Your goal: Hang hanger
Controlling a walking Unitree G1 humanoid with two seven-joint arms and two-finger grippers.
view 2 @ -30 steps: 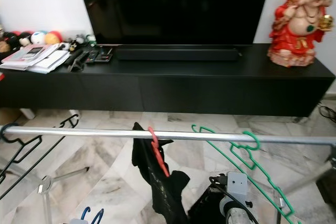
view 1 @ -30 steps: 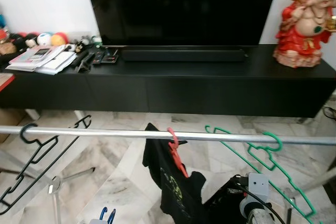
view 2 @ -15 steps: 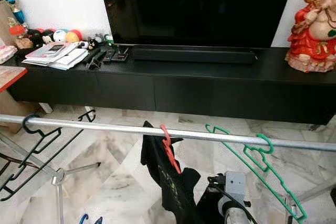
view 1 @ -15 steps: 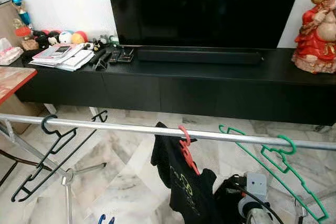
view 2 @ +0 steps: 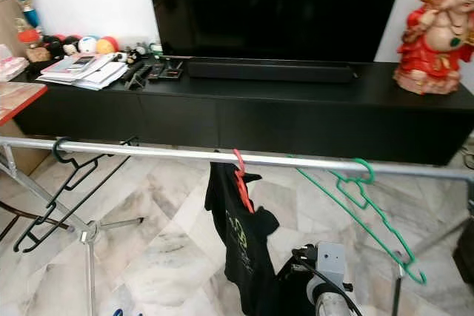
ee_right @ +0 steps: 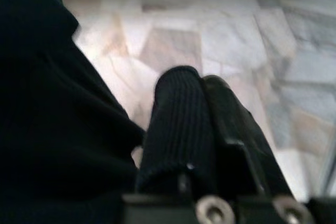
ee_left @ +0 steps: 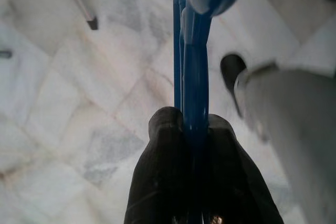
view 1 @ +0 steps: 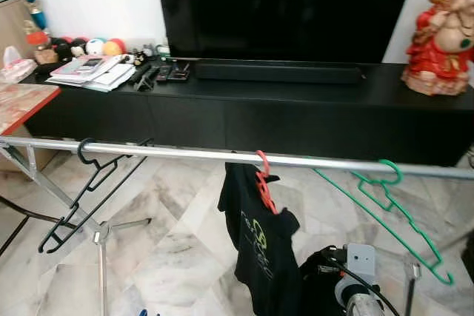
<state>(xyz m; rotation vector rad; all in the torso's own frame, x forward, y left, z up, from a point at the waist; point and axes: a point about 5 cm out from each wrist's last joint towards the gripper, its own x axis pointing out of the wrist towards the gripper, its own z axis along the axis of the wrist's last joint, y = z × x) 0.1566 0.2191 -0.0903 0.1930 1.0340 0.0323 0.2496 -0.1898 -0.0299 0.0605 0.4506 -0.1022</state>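
Metal rail (view 1: 170, 152) with three hangers before a black TV bench (view 1: 244, 112).

On the rail, a black hanger (view 1: 81, 186) hangs toward its left end, a red hanger (view 1: 263, 183) carrying a black shirt (view 1: 259, 246) near the middle, and a green hanger (view 1: 389, 209) to the right. Behind the rail, the bench bears a TV (view 1: 285, 9), papers (view 1: 92, 73) at left and a red figurine (view 1: 437, 38) at right. Below the rail lies marble floor (view 1: 170, 249).

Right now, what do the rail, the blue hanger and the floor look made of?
Rail: bare metal tube, going by its bright silvery sheen. Blue hanger, gripped in the left hand: likely plastic, smooth, glossy, rounded. Floor: polished marble-like tiles, veined and faintly reflective.
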